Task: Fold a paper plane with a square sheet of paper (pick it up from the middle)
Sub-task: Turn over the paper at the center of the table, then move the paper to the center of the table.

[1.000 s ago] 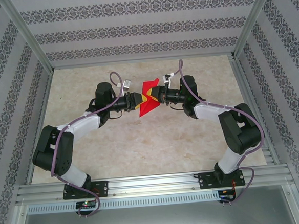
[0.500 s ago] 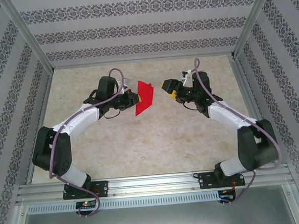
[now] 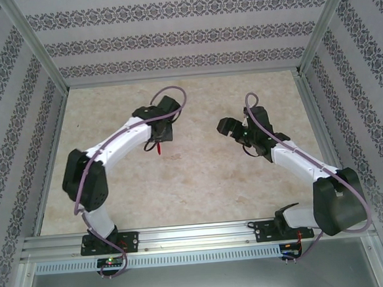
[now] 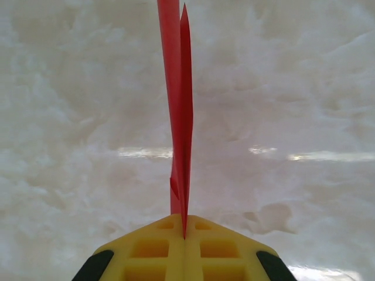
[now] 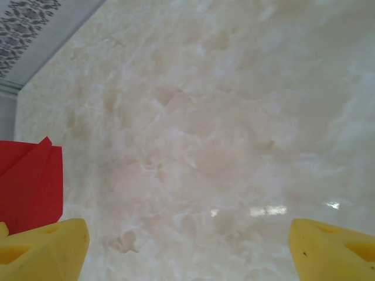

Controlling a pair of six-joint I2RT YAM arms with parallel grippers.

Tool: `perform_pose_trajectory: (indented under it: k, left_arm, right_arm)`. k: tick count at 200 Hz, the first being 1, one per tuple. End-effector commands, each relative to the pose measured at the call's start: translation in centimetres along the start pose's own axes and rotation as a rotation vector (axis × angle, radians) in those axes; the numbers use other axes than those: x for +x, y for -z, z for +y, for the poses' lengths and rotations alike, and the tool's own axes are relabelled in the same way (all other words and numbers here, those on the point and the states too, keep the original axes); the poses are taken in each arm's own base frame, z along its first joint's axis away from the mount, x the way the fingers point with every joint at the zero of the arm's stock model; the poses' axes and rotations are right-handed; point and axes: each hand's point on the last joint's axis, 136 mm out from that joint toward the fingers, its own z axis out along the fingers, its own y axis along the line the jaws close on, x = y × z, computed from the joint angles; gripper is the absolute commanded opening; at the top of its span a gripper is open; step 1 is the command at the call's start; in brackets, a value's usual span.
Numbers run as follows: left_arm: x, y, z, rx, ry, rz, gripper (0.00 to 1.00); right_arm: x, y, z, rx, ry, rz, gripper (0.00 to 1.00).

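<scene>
Seen from above, the red paper (image 3: 159, 148) is a thin sliver under the left end effector (image 3: 160, 140), and its shape is hard to make out. The left wrist view shows it edge-on as a folded strip (image 4: 181, 117), cut off at the top and pinched between the pressed-together yellow fingers (image 4: 152, 252). Whether its far end touches the desk (image 3: 201, 182) cannot be told. The right end effector (image 5: 187, 234) is spread wide and holds nothing. A flat red face (image 5: 29, 181) lies at the left edge of its view, partly cut off.
</scene>
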Motion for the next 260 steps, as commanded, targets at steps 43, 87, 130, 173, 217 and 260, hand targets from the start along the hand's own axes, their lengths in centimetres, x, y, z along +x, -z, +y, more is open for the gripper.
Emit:
perform_pose_trajectory:
  k: [43, 87, 130, 173, 217, 260]
  left_arm:
    - [0.5, -3.0, -3.3, -0.235, -0.132, 0.034, 0.14]
    - [0.4, -3.3, -10.9, 0.172, -0.086, 0.113, 0.47]
    - [-2.6, -0.7, -10.2, 0.399, 0.019, 0.1, 0.63]
    - [-4.1, -0.8, -2.5, 0.395, 0.193, 0.058, 0.77]
    - [-2.9, -2.1, 5.0, 0.325, 0.339, 0.036, 0.91]
    - [-1.7, -2.3, 8.1, 0.29, 0.39, 0.004, 1.0]
  right_arm:
    - [0.5, 1.3, -2.2, 0.085, 0.003, -0.067, 0.88]
    - [1.2, 1.6, -2.4, 0.082, -0.009, -0.05, 0.86]
    - [3.0, -0.6, 0.6, 0.072, 0.039, 0.02, 0.79]
    - [7.0, -5.1, 8.0, -0.032, 0.131, 0.142, 0.61]
    - [11.6, -9.5, 14.9, -0.157, 0.183, 0.299, 0.41]
    - [14.0, -13.3, 15.3, -0.129, 0.174, 0.397, 0.37]
